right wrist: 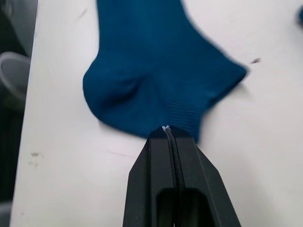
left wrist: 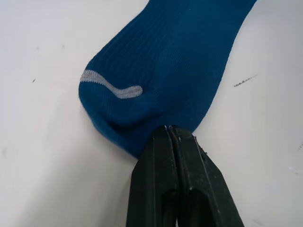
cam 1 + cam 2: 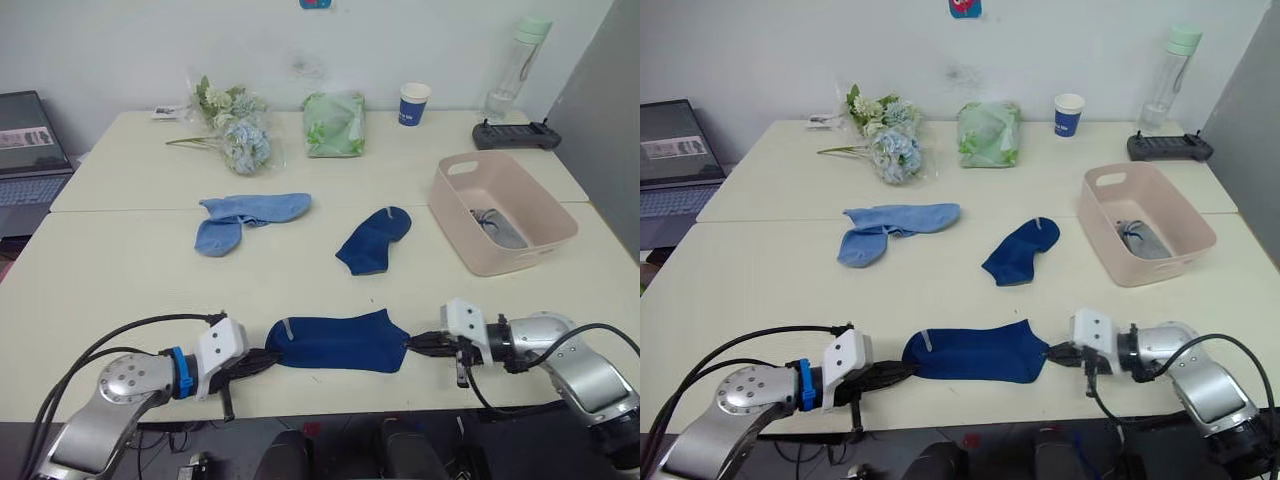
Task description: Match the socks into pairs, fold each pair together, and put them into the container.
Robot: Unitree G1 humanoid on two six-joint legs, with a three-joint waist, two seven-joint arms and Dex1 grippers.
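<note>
Lying flat near table's front edge, dark navy fabric ankle sock (image 3: pixel 340 341), being pinched at opposite ends by left gripper (image 2: pixel 170 135) and right gripper (image 1: pixel 166 131), both clenched on fabric.

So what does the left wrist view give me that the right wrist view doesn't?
The left wrist view alone shows the light grey stripe at one end of the dark navy sock, with the left pincer shut on that end. The right wrist view alone shows the sock's opposite end, plain and unstriped, where the right pincer is shut on it, plus the table edge beside it. Both views share the same navy sock lying flat on the pale table, with black fingers pressed together on fabric.
</note>
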